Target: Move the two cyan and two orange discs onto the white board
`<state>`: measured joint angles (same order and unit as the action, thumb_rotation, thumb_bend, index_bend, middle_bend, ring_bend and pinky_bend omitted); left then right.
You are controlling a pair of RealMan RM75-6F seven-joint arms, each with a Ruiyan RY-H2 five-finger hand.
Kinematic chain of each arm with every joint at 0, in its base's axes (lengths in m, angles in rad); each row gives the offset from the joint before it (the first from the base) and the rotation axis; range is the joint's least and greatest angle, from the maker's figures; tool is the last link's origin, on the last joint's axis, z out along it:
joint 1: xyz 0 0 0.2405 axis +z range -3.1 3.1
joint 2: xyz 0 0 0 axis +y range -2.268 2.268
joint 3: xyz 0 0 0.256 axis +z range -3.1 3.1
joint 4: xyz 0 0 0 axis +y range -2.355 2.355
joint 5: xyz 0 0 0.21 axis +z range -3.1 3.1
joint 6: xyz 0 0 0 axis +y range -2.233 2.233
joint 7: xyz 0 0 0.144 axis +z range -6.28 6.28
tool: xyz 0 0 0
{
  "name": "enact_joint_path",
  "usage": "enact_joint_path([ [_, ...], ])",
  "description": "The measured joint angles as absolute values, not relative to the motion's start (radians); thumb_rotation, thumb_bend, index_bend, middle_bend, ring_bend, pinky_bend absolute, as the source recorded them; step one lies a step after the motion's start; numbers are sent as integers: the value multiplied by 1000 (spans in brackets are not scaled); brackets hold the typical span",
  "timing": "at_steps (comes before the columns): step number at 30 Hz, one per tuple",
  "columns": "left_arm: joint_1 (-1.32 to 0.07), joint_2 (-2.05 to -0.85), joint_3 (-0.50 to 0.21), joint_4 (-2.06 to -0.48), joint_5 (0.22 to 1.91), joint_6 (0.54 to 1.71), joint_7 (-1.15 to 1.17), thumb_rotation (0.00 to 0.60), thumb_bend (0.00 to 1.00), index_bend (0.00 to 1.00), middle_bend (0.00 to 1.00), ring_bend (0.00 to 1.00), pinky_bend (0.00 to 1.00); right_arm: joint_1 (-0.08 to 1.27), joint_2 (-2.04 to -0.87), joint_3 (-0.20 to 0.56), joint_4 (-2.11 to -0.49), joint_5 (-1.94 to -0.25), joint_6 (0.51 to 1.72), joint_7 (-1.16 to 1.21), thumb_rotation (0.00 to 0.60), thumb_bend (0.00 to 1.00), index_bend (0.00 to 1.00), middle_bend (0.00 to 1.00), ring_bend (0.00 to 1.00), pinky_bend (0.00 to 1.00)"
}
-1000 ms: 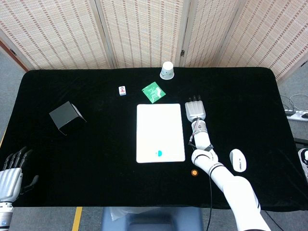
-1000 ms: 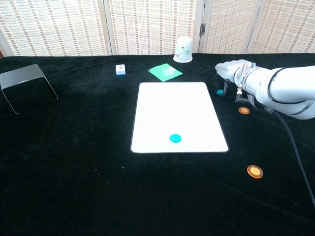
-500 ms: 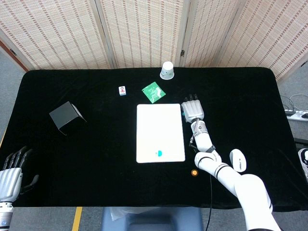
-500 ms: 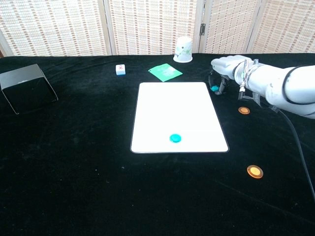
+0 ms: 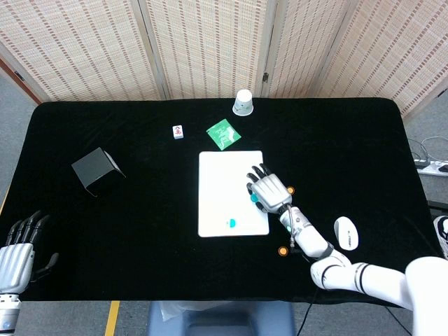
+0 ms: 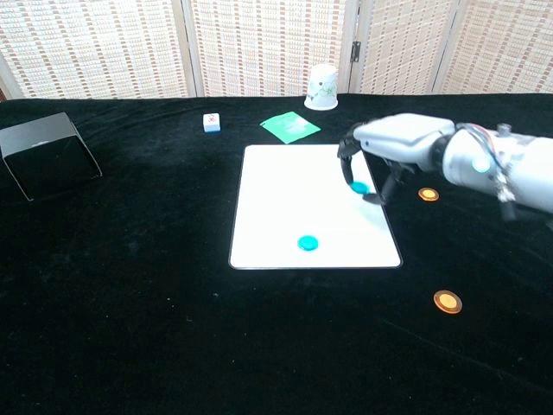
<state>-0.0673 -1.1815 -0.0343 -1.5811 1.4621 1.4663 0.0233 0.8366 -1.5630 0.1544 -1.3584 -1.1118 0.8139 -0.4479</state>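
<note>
Cyan disc [image 6: 359,188] pinched in right hand's [image 6: 393,147] curled fingers [image 6: 349,162]; above white board [image 6: 294,207].

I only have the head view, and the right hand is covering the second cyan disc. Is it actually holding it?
Observer: Yes. In the chest view the right hand pinches the cyan disc in its curled fingers, over the right part of the white board.
Operator: And the orange disc by its wrist?
Observer: The chest view shows that orange disc whole, lying on the black cloth to the right of the board, apart from the hand.
</note>
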Motion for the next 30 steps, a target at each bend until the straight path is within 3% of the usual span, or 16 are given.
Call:
enact_joint_path([
  [8, -62, -1183, -30, -1576, 1461, 1470, 16, 600, 401, 109, 17, 67, 0, 803, -1566, 75, -1407, -1216, 847, -426, 600, 447, 544, 203, 32, 0],
  [30, -57, -1192, -28, -1547, 1462, 1470, -10, 600, 401, 109, 17, 67, 0, 823, -1630, 76, -1385, -1235, 843, -472, 600, 447, 496, 187, 34, 0],
])
